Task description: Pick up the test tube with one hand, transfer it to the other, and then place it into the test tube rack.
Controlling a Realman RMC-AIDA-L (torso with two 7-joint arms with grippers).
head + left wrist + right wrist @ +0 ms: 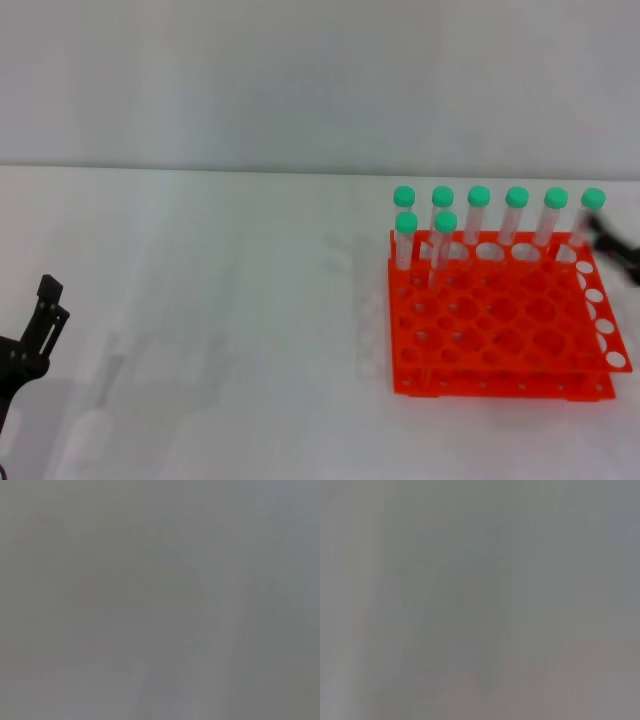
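Eight capped tubes upright in my rack, my right pincer by the far corner.

On the white table (200, 330) the orange test tube rack (500, 330) stands to my right, holding eight green-capped tubes: six along the back row, two in the next. The test tube (588, 215) at the right end of the back row stands in its hole, with my right gripper (612, 248) just beside it; whether that pincer is apart, together or clamped on it, I cannot tell. This fits either setting a tube in or reaching for one. My left gripper (40, 318) waits low at my left, state unclear.
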